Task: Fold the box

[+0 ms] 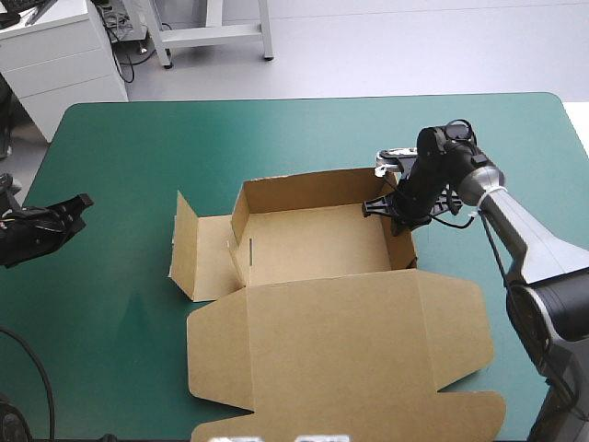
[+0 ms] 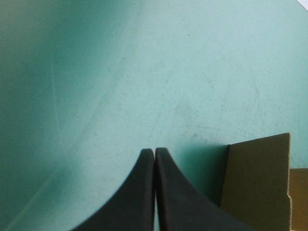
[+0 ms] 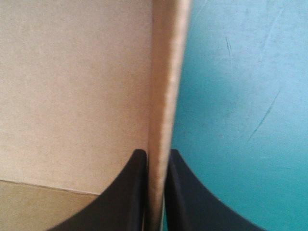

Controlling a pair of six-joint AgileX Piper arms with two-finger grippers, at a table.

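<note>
A brown box (image 1: 313, 244) of cut board sits half-formed in the middle of a teal-green desk (image 1: 138, 147). Its far wall and right wall (image 1: 402, 241) stand upright, forming an open tray. The broad lid (image 1: 340, 341) lies flat on the desk toward the near edge.

The right gripper (image 1: 398, 210) reaches down over the tray's far right corner. Its black fingers are nearly closed, pinching the right wall (image 3: 163, 96) between them. One finger is inside the tray and the other is outside, over bare cover.

On the tray's side away from that gripper, a short wall leans half raised. Beyond it a panel lies flat, and its end flap (image 1: 184, 244) stands up.

The left gripper (image 1: 81, 203) hovers at the desk's left side, well apart from the box. Its fingers are pressed together in a point, holding nothing. From its wrist camera, a corner of brown board (image 2: 257, 183) shows just ahead and to one side.

The lid's near edge is cut off from view. The right gripper's fingertips are hard to see from above.
</note>
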